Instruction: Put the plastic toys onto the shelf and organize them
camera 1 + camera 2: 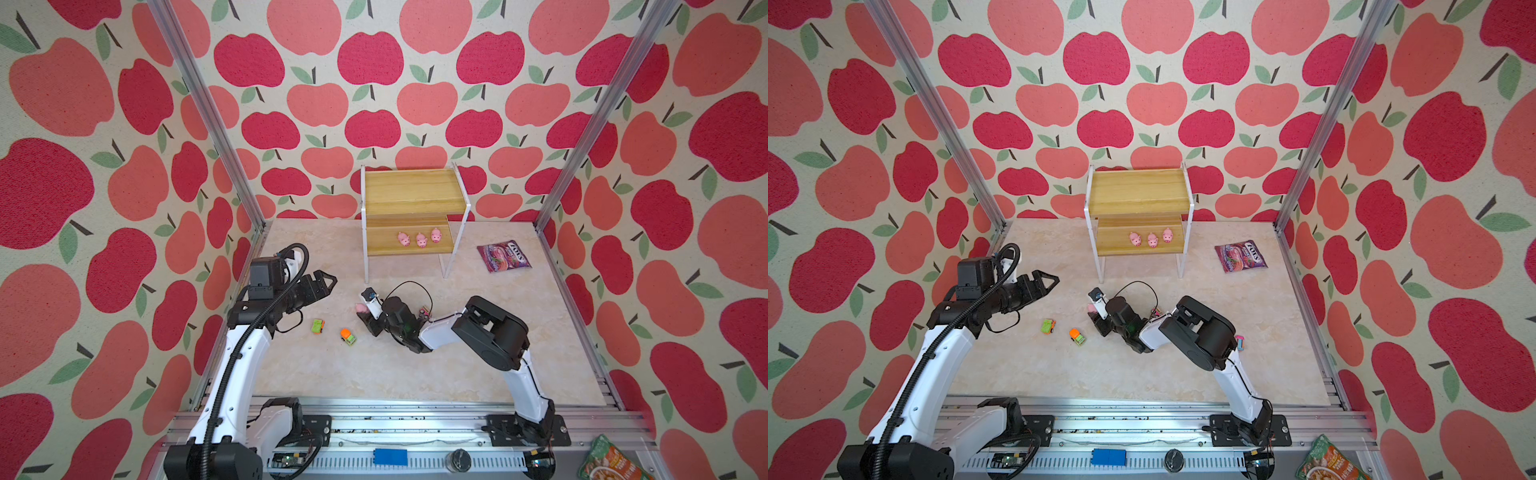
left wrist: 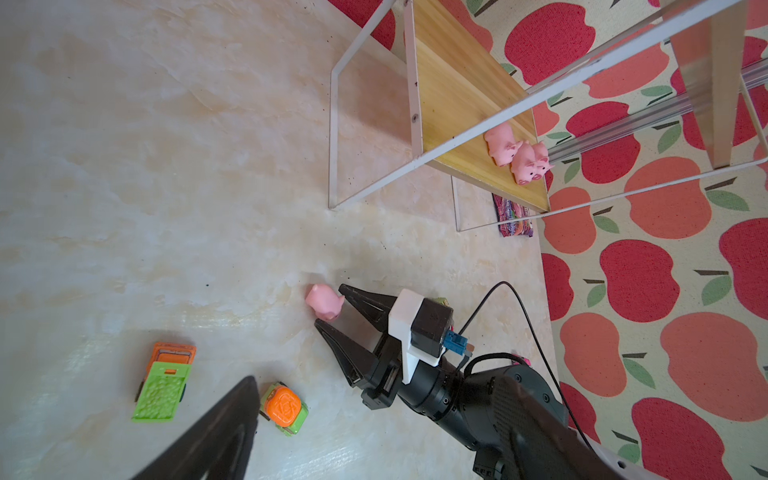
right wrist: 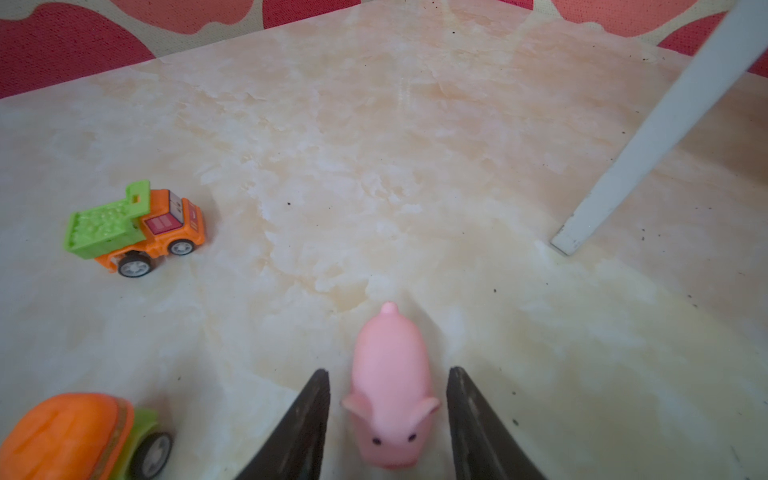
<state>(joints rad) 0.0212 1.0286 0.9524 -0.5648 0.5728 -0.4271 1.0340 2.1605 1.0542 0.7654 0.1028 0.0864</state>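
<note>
Right gripper (image 3: 388,370) down at the table (image 3: 374,166), jaws parted. The pink pig (image 3: 390,399) sits right between them, slim gaps either side, not clamped.

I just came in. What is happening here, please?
Two robot arms are putting small toys onto a shelf. Three pigs stand in a row on its lower board. The right gripper is low over the table, its jaws open on either side of a fourth pig, not squeezing it yet. The left gripper hovers open and empty. A green car and an orange car lie on the table, not yet picked up.
</note>
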